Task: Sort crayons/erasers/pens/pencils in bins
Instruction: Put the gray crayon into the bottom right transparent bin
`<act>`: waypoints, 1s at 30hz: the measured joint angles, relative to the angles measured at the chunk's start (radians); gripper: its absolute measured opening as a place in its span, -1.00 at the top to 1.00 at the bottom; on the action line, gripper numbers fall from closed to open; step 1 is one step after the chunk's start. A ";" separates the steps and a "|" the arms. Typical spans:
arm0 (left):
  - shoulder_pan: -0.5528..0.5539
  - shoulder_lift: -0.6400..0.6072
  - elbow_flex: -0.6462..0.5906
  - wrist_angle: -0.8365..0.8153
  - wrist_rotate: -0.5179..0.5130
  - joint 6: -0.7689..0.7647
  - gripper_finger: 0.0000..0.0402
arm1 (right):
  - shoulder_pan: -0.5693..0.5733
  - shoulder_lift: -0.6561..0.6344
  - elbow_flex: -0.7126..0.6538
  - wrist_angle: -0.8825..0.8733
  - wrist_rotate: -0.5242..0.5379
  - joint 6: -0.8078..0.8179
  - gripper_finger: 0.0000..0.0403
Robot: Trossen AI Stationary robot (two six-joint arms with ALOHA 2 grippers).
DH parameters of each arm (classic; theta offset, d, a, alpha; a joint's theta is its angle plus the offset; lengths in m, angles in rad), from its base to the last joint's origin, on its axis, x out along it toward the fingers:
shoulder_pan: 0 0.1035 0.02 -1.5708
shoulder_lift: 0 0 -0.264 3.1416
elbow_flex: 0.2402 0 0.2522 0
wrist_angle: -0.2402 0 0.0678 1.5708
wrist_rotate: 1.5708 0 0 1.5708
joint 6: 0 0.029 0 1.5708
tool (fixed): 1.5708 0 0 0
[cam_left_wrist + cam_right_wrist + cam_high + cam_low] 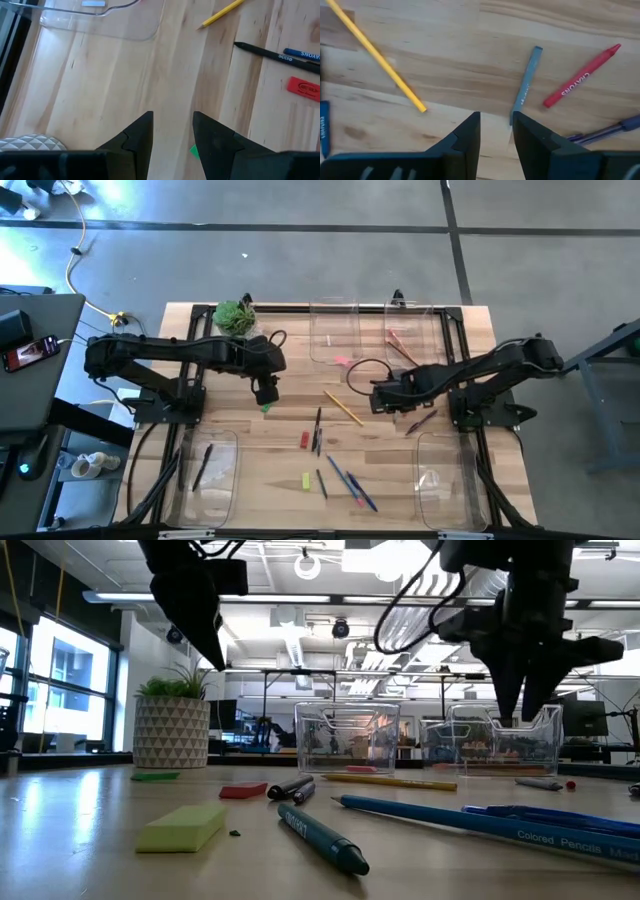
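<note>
Four clear bins (pixel 335 330) sitting along the counter's front and back, one yellow pencil (pixel 343 408) lying mid-counter, three erasers (pixel 304 440) showing nearby, left claw (pixel 265 395) and right claw (pixel 385 402) both hovering spread, pinching nothing

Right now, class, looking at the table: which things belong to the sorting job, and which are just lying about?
Belong to the job:
- yellow pencil
- red eraser
- yellow-green eraser
- blue pencils
- red crayon
- clear bins

Just lying about:
- potted plant
- phone on the side desk
</note>
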 joint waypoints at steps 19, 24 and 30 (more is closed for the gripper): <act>0.002 0.000 0.000 0.077 -0.006 0.018 0.37 | -0.042 0.012 -0.055 0.036 0.025 0.001 0.36; 0.004 0.001 0.000 0.070 -0.013 0.026 0.37 | -0.037 0.079 -0.055 0.047 -0.001 -0.002 0.36; 0.004 0.001 0.000 0.053 -0.023 0.026 0.37 | -0.046 0.154 -0.055 0.057 -0.040 -0.021 0.36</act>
